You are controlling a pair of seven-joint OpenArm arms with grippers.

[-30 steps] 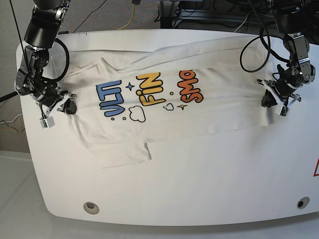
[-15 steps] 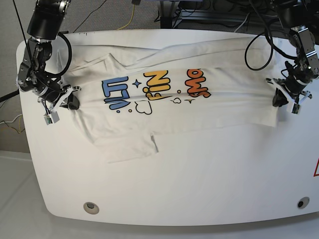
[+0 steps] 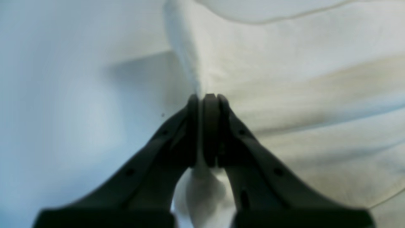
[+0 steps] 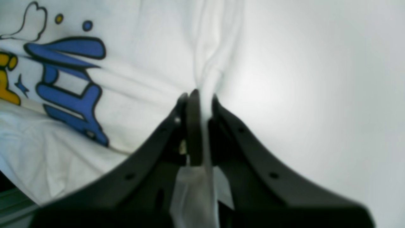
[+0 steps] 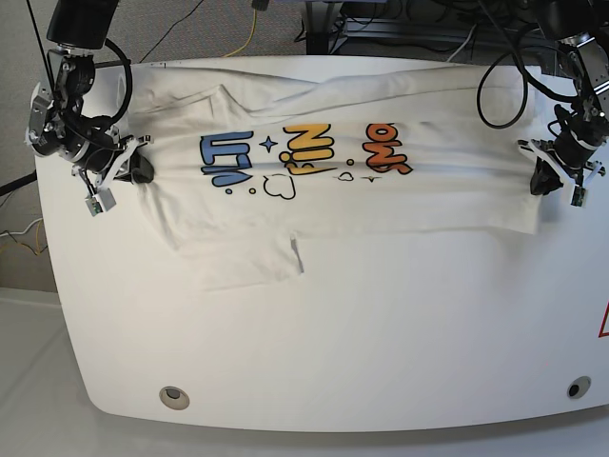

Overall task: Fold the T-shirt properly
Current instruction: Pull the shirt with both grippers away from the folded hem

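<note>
The white T-shirt (image 5: 381,205) with blue, yellow and orange cartoon letters lies stretched sideways across the white table (image 5: 381,333). One sleeve (image 5: 252,267) sticks out toward the front. My left gripper (image 5: 544,178), at the right of the base view, is shut on the shirt's edge (image 3: 190,72). My right gripper (image 5: 138,171), at the left of the base view, is shut on the opposite edge (image 4: 208,76), beside the blue letters (image 4: 68,91). The cloth is pulled taut between the two grippers.
The table's rounded front edge has two round bolt holes (image 5: 173,396), the other in the right corner (image 5: 573,387). Cables and dark equipment (image 5: 400,24) sit behind the table's back edge. The floor (image 5: 29,381) shows at the left.
Both grippers have moved toward the back of the table and apart, holding the shirt. The shirt has slid backward and its printed letters are now foreshortened by a fold.
</note>
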